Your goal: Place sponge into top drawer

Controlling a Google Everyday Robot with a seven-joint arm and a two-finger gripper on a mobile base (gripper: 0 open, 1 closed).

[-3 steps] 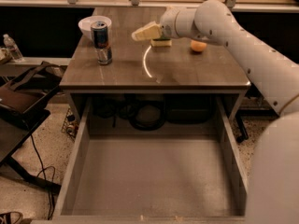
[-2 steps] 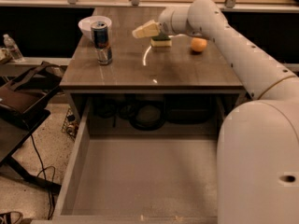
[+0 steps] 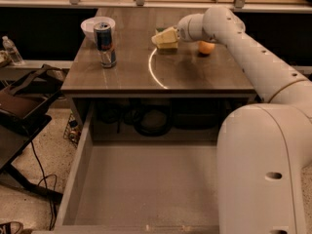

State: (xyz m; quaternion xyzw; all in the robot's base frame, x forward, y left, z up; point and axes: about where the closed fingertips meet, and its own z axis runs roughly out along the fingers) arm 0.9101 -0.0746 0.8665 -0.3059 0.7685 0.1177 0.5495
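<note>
A wood-grain desk (image 3: 195, 74) stands in a dim room with a speckled floor, and dark furniture with trailing cables (image 3: 41, 179) sits to its left. A water bottle (image 3: 12, 50) stands on a ledge further left.

Under the desk top, the wide grey top drawer (image 3: 80, 165) is pulled out towards the camera. Its flat bottom is bare.

The white robot arm (image 3: 253, 57) reaches in from the right across the desk. Its pincer (image 3: 165, 36) is low over the back middle of the top, right at the sponge (image 3: 168, 47). The sponge lies on the desk there, well apart from the drawer. The pincer is open; I cannot tell whether it is touching the sponge.

An orange ball (image 3: 205, 48) lies near the sponge, on the far side of the arm. A can (image 3: 105, 45) stands upright at the desk's left, with a white bowl (image 3: 92, 26) just behind it.
</note>
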